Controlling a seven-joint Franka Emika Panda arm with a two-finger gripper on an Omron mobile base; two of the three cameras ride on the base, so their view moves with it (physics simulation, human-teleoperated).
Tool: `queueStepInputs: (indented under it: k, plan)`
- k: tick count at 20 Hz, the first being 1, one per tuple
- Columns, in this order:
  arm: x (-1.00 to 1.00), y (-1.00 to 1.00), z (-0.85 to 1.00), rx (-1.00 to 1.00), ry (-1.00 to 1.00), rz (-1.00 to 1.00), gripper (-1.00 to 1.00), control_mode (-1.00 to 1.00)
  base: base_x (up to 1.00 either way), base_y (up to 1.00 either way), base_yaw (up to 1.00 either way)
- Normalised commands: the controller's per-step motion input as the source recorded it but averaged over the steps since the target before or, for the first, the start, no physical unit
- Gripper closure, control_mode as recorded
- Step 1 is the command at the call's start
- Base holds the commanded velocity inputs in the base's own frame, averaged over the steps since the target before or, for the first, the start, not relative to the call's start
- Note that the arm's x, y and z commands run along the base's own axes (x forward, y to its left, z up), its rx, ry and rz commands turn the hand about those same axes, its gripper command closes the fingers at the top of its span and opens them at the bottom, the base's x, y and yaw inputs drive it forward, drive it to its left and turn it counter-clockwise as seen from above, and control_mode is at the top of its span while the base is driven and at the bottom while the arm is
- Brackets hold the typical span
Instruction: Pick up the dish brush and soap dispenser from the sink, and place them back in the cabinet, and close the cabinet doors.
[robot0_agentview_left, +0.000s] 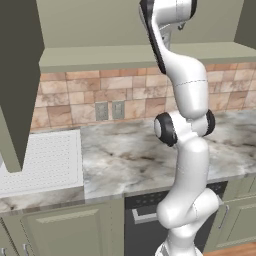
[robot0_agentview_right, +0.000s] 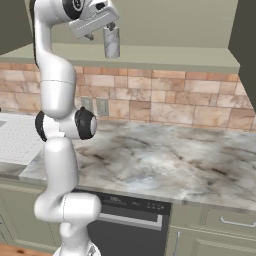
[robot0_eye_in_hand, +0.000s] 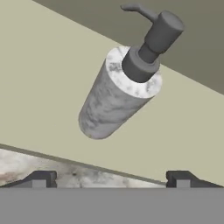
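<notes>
Claw (robot0_agentview_right: 100, 30) sits high at the cabinet (robot0_agentview_right: 170, 30) opening, jaws spread wide and holding nothing; in the hand view we see both tips (robot0_eye_in_hand: 41, 178) well apart at the bottom with bare shelf between them. Soap dispenser (robot0_eye_in_hand: 120, 89) stands on its own on the cabinet shelf (robot0_eye_in_hand: 39, 87), just in front of the claw and not touching it, pump top (robot0_eye_in_hand: 159, 33) pointing up. In the right base view the same bottle (robot0_agentview_right: 111, 42) stands upright near the front edge of the shelf, just beside the claw. We judge it sits there because this is its put-away spot, and the wide jaws fit a bottle left to stand by itself. It looks tilted in the hand view, which we put down to the hand's roll, not a leaning bottle. Cabinet doors are open: one olive door (robot0_agentview_left: 17, 85) hangs out at the left of the left base view, another (robot0_agentview_right: 245, 55) at the right edge of the right base view, which is why the shelf is reachable. Marble surface (robot0_agentview_right: 165, 160) below carries nothing near the arm; white drainboard (robot0_agentview_left: 45, 160) of the sink lies to the left. Dish brush: we cannot place it from these pictures. Doors not yet shut, so we judge the task partway done.
</notes>
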Motion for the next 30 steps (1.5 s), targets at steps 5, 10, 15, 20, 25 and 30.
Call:
queueStepInputs:
  k: [5,10,15,20,25,30]
  plan:
    - [-0.62,0.0,-0.24,0.0,0.0,0.0,-1.0,-1.0,0.0,0.0,0.0]
    - [-0.68,0.0,-0.41,0.01,0.0,0.0,-1.0,-1.0,0.0,0.0,0.0]
    - [-0.66,0.0,-0.39,0.02,0.0,0.0,-1.0,-1.0,0.0,0.0,0.0]
    - [-0.78,0.01,-0.4,0.06,0.0,0.0,-1.0,-1.0,0.0,0.0,0.0]
    - [-0.59,0.06,-0.33,0.02,0.0,0.0,-1.0,-1.0,0.0,0.0,0.0]
    - [-0.51,0.07,-0.41,0.0,0.0,0.0,-1.0,-1.0,0.0,0.0,0.0]
